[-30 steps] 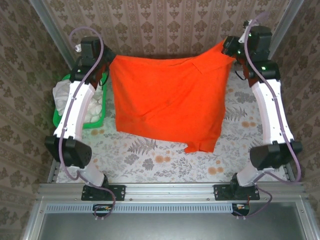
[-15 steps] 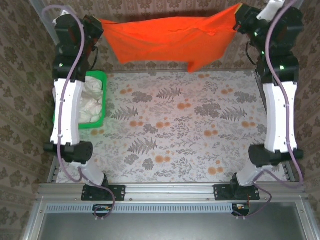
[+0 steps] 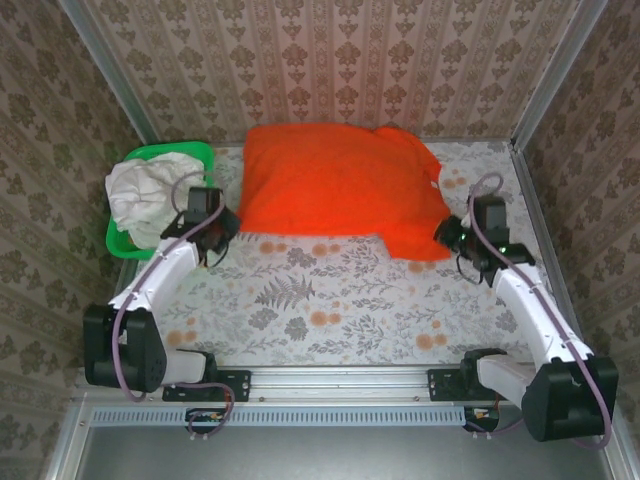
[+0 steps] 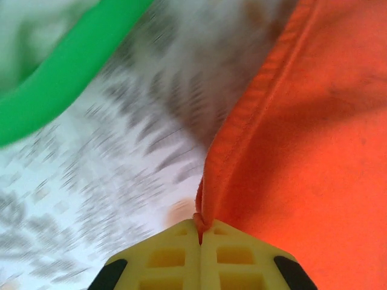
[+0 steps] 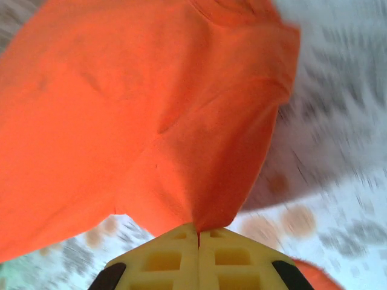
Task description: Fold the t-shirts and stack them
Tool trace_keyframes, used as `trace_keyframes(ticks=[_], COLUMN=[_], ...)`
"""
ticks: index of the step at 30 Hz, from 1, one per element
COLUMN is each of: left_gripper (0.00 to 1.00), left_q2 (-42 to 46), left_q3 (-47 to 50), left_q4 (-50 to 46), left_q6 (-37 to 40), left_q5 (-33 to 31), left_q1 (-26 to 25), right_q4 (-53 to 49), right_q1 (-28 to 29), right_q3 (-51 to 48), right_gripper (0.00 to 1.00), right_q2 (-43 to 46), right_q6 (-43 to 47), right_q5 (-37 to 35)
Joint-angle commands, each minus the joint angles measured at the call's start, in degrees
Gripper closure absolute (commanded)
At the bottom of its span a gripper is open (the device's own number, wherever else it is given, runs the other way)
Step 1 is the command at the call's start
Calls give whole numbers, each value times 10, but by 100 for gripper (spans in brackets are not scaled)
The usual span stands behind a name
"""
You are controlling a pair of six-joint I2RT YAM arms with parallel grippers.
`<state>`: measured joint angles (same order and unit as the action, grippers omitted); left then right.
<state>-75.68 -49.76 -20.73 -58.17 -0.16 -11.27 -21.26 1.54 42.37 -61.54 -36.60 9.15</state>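
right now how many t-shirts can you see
2: the orange-red t-shirt spread above the table's far side; the white t-shirt bunched in the green basket, far left. Others may hide under it.

Robot test booth, lab rig dressed as home: damask wallpaper panels beyond jaws, floral tablecloth beneath them, bare aluminium frame rail behind them.

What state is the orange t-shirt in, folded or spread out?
Spread out: the orange t-shirt hangs as one broad sheet over the table, near corners pinched in the left pincer and right pincer.
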Motion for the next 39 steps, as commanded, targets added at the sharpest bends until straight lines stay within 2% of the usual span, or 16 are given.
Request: trace_keyframes(ticks=[1,5,19,27,32,36,37,38,39], left_gripper=[100,100,100,100,100,100,100,100,100], left_q2=[10,-12,40,86,115,136,135,131,126], left_q3=[45,80,161,209,203,206,205,204,204], left_q4=[45,36,-8,-15,-36,-27,-26,-26,-28], left_q6=[-29,-37,-48,-58,-65,-74,-71,-68,-69], left_q5=[2,13,0,-6,-5,-16,-20,-22,-21], left_q1=[-1,-2,-4,-4,-4,-4,-4,-4,-3], right_q4=[37,9,-111,-114,-146,-108,-98,-97,-97], right_q1=[-1,-1,-1,-1,-1,-1,-1,-1,-1], right_q3=[-68,-122,-122,-119,-106,-123,-125,-124,-120], right_gripper=[100,100,100,100,100,99,98,91,77], right_q2=[19,17,49,48,85,96,86,76,62], right_q6=[-36,-47,-50,-45,-45,-59,-58,-55,-52], right_q5=[15,-1,-34,-20,-21,-7,-6,-7,-12])
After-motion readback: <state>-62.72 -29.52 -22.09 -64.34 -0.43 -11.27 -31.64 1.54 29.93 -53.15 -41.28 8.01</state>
